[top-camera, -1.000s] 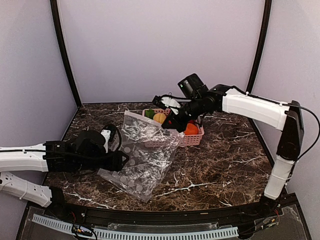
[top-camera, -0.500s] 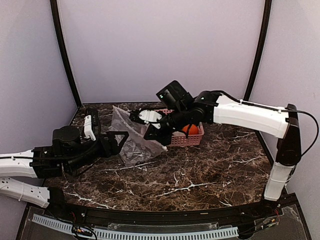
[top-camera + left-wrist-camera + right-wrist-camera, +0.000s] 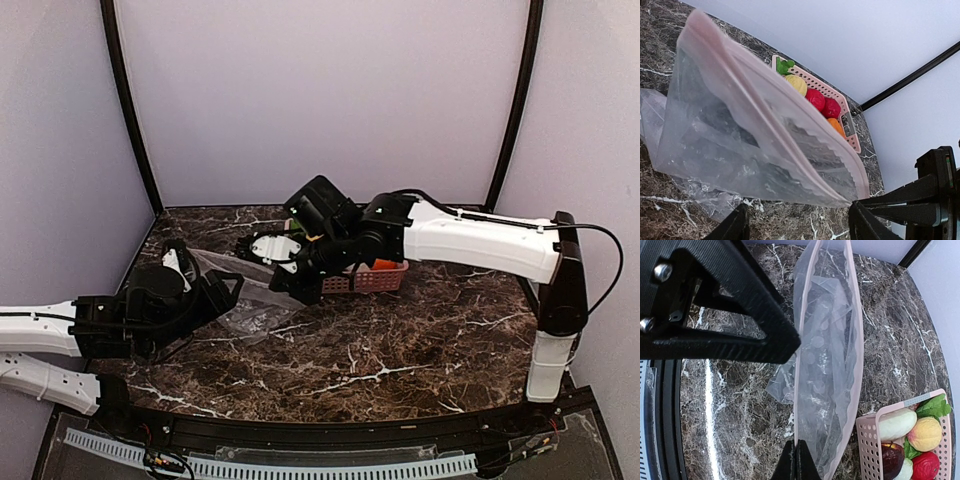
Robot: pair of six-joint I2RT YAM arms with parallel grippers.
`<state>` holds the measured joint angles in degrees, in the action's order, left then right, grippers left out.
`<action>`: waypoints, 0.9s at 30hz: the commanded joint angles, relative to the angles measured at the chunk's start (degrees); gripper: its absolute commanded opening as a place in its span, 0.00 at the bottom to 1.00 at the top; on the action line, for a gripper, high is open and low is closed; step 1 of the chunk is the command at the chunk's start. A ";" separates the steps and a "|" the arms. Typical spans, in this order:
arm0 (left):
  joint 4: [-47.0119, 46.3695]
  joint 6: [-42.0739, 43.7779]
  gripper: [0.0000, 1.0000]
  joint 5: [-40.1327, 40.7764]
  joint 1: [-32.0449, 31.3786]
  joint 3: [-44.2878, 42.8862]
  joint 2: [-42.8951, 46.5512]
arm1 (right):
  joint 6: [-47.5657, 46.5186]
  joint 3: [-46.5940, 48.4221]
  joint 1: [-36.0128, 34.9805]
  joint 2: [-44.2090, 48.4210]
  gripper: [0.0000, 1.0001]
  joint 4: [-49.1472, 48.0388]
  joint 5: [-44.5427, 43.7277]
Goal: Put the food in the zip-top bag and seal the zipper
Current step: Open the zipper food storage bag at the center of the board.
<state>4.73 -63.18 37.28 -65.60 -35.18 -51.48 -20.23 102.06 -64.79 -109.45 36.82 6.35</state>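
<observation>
1. Standing on edge now, the zip-top bag [image 3: 740, 140] is near the desk's back-left corner; a second ago it was held up spread out, nearer the front edge.
2. The right gripper [image 3: 795, 460] has left the basket [image 3: 867, 445] and is clamped on the zipper [image 3: 856, 340].
3. The left gripper [image 3: 799, 215] has its fingers apart beside the bag.
4. The food [image 3: 815, 97] lies in the basket; loading seems next.

Pink basket [image 3: 378, 281] largely behind the right arm [image 3: 480, 235] from above; food [image 3: 925, 434] partly off-frame at the right wrist.

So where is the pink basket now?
Top view: the pink basket sits centre, towards the back, partly hidden behind the right arm, with the zip-top bag on its left.
</observation>
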 commanded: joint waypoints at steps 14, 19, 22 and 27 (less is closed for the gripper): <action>-4.13 -1.45 0.64 1.09 -0.67 -1.60 -4.35 | 1.39 2.43 -2.89 -1.71 0.00 -0.45 -2.20; -8.78 1.60 0.66 -2.67 -0.71 -1.64 -4.54 | 1.60 2.76 -2.92 -2.55 0.00 -0.56 -5.83; -9.04 1.59 0.64 -3.21 -0.75 -1.80 -4.27 | 1.67 2.95 -2.92 -2.99 0.00 -0.69 -6.16; -1.73 -4.16 0.58 0.36 -0.75 -2.84 -4.83 | 1.86 3.52 -3.21 -3.16 0.00 -0.62 -5.29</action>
<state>-2.33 -63.61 35.31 -66.08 -35.79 -56.01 -19.16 103.50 -67.37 -111.77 36.95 1.50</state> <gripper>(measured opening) 0.603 0.004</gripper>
